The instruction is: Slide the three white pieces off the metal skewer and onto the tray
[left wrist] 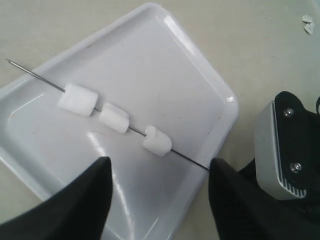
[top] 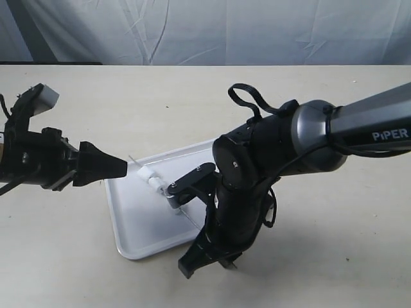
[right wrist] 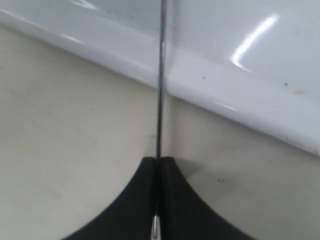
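The metal skewer (left wrist: 136,131) lies slantwise over the white tray (left wrist: 150,60), its pointed end past one rim. The three white pieces (left wrist: 77,99), (left wrist: 114,118), (left wrist: 157,141) are threaded on it in a row. In the exterior view the pieces (top: 153,181) sit over the tray (top: 138,224). My right gripper (right wrist: 160,159) is shut on the skewer (right wrist: 160,75) just outside the tray's rim (right wrist: 225,85); the exterior view shows it (top: 207,235) under the black arm. My left gripper (left wrist: 160,162) is open, its fingers wide apart above the tray beside the nearest piece, and it (top: 119,170) touches nothing.
The tray rests on a beige table (top: 334,256) with a white cloth backdrop (top: 205,29) behind. The right arm's bulky black links (top: 250,173) hang over the tray's right side. A silver-faced part of that arm (left wrist: 280,150) is near the left gripper. Small white crumbs (left wrist: 307,24) lie on the table.
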Controlling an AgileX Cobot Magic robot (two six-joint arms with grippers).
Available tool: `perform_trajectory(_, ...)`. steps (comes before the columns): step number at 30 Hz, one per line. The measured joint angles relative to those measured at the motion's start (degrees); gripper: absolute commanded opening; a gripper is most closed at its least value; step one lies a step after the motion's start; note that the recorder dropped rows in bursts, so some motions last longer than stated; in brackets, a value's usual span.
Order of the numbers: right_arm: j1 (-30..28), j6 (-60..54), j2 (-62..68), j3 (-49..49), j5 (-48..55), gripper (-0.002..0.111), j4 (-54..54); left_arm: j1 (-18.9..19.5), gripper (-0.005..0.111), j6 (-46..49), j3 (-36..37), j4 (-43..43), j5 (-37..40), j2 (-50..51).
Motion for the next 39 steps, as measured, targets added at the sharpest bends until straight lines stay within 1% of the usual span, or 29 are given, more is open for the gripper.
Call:
perform_trajectory(6,0.0,0.0,-0.6,0.3,-1.6,-0.001,2.5,0.0,0.055,-2.4,-0.2,0.0,2.0,-2.0)
perform_trajectory(13,-0.4,0.0,-5.9,1.8,-2.9,-0.001,3.3,0.0,0.055,-5.9,-0.2,0.0,2.9,-2.6)
perform_trajectory(16,-1.1,0.0,-9.0,3.6,-3.1,-0.001,3.9,1.5,0.055,-7.8,-0.2,0.0,2.1,-2.8)
perform_trajectory(20,-1.4,0.0,-13.8,8.2,-3.9,-0.001,4.7,4.4,0.055,-9.8,-0.2,-0.2,-1.3,-2.8)
perform_trajectory(22,-1.4,0.0,-16.5,10.7,-5.4,-0.001,6.3,4.7,0.055,-10.1,-0.2,-1.8,-3.7,-2.8)
perform_trajectory(25,-1.4,0.0,-20.6,14.0,-7.4,-0.001,8.6,4.7,0.055,-9.6,-0.2,-6.4,-7.2,-2.8)
perform_trajectory(30,-1.4,-0.1,-26.0,17.5,-8.3,-0.001,11.3,4.7,0.055,-8.0,-0.2,-13.5,-13.1,0.2)
perform_trajectory(32,-1.4,-0.2,-27.8,18.4,-8.9,-0.001,12.2,4.3,0.055,-7.2,-0.2,-15.6,-14.3,1.7)
perform_trajectory(35,-1.4,-0.2,-29.9,18.7,-9.0,-0.001,13.1,1.9,0.055,-5.4,-0.2,-18.2,-14.4,3.5)
perform_trajectory(39,-1.4,-0.3,-31.5,18.7,-9.0,-0.001,13.7,-3.2,0.055,-0.6,-0.2,-25.5,-14.9,5.5)
